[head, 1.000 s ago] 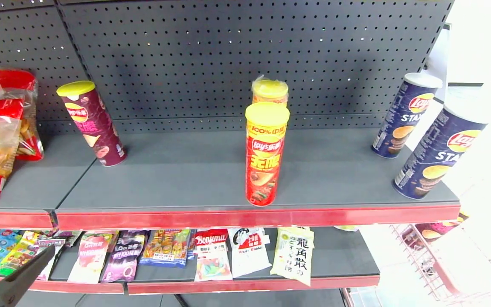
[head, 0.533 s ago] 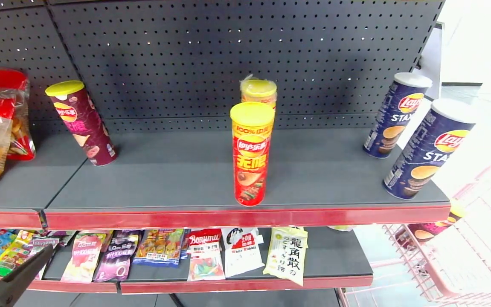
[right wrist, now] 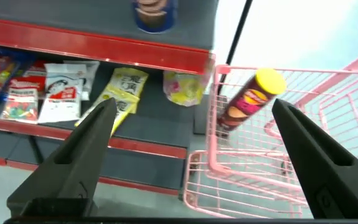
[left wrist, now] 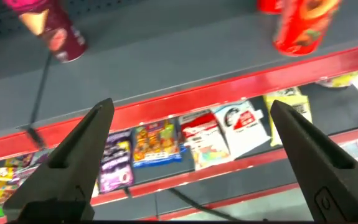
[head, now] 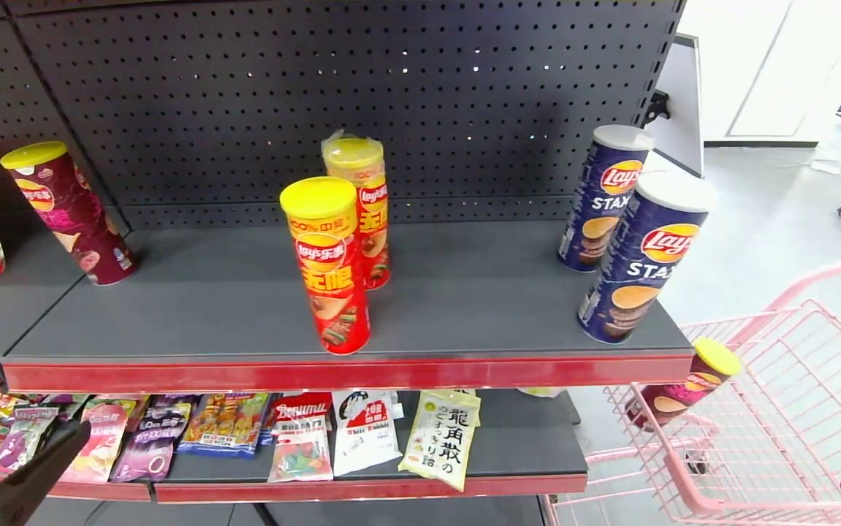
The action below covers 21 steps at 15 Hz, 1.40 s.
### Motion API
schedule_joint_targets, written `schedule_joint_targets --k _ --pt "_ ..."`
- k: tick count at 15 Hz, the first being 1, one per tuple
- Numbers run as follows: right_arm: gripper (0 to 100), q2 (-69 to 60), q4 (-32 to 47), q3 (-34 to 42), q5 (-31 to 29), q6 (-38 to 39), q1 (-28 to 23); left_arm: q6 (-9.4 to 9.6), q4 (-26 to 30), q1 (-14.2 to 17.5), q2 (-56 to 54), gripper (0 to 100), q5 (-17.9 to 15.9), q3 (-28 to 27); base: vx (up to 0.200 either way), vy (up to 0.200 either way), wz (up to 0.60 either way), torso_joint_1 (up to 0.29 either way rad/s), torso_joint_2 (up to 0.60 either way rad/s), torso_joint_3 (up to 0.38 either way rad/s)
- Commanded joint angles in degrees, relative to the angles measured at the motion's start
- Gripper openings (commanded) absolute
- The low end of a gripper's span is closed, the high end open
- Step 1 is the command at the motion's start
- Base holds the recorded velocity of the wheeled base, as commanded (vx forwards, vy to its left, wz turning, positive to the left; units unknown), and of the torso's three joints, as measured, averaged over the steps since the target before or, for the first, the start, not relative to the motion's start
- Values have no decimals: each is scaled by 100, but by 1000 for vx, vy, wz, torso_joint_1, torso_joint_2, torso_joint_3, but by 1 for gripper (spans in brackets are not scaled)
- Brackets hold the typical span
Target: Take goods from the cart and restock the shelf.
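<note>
Head camera looks forward and down on the shelf (head: 464, 307), pink cart (head: 778, 409) at four o'clock. Both wrist cameras sit lower and nearer, facing the lower tier's snack packets (left wrist: 222, 134); the right also catches the cart.

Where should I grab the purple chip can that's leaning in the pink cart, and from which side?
Grip the chip can across its mid-body, below the yellow lid, coming down through the pink cart by its open top. The tube leans lid-up in the cart's corner, so wire walls likely block a sideways approach.
</note>
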Motion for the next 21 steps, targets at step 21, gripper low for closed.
schedule_joint_targets --k 21 --pt "100 206 -12 58 -2 -9 -6 1 433 -2 -1411 100 -96 411 0 0 -314 1 2 0"
